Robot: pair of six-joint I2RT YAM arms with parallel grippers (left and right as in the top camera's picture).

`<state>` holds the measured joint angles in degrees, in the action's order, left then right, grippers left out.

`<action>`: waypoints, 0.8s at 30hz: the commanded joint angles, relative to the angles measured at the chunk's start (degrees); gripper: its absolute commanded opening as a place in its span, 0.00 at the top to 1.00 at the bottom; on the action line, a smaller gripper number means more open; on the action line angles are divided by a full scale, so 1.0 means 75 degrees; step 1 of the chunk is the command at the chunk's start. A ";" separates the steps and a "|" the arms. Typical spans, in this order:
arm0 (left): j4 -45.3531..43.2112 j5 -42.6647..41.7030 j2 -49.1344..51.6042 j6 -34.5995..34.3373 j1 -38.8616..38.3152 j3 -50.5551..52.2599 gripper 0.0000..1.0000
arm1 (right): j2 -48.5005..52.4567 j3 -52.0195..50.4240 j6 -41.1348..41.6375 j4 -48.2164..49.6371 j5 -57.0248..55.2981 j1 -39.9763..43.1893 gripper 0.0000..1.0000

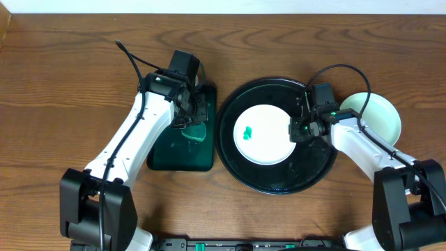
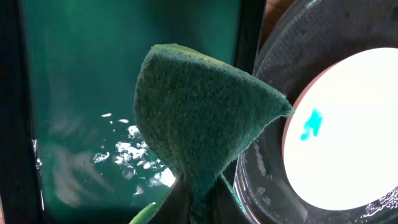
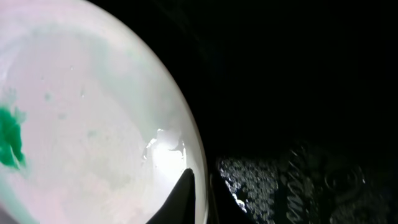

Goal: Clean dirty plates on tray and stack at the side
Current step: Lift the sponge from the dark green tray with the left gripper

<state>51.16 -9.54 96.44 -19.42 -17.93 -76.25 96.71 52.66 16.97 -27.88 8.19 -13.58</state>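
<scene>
A brown wooden surface [image 1: 70,56] is seen carrying a large round glossy black tray [image 1: 279,180], with a rectangular dark green tray [image 1: 167,159] set just beside it on the left and a round pale mint plate [image 1: 382,115] laid near its right rim. A round white plate [image 1: 268,146], marked with a small green smear [image 1: 247,131], is laid in the middle of the black tray, and its right rim is pinched between the clenched right fingers [image 3: 185,198]. A green scouring sponge [image 2: 199,118] is clamped in the left fingers [image 2: 179,208] and held over the wet green tray.
</scene>
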 commanded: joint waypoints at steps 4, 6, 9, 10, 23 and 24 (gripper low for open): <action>-0.0003 0.0017 0.0029 0.0105 -0.0020 0.0087 0.92 | 0.0009 -0.0230 0.0192 0.0242 0.0329 -0.0058 0.99; -0.0003 0.0017 0.0029 0.0105 -0.0020 0.0087 0.93 | 0.0006 -0.0224 0.0195 0.0262 0.0382 -0.0052 0.99; -0.0003 0.0017 0.0029 0.0105 -0.0020 0.0087 0.92 | 0.0006 -0.0224 0.0192 0.0315 0.0382 -0.0050 0.99; -0.0009 0.0020 0.0029 0.0108 -0.0020 0.0087 0.93 | 0.0006 -0.0221 0.0192 0.0321 0.0382 -0.0047 0.99; -0.0076 0.0729 0.0029 0.0131 -0.0015 -0.0052 0.93 | 0.0006 -0.0224 0.0189 0.0318 0.0376 -0.0047 0.99; -0.0038 0.0825 0.0029 0.0131 -0.0012 -0.0137 0.93 | 0.0006 -0.0224 0.0189 0.0318 0.0376 -0.0047 0.99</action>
<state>50.61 -6.96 96.44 -19.38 -17.96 -76.20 96.68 51.35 17.61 -25.69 10.09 -13.58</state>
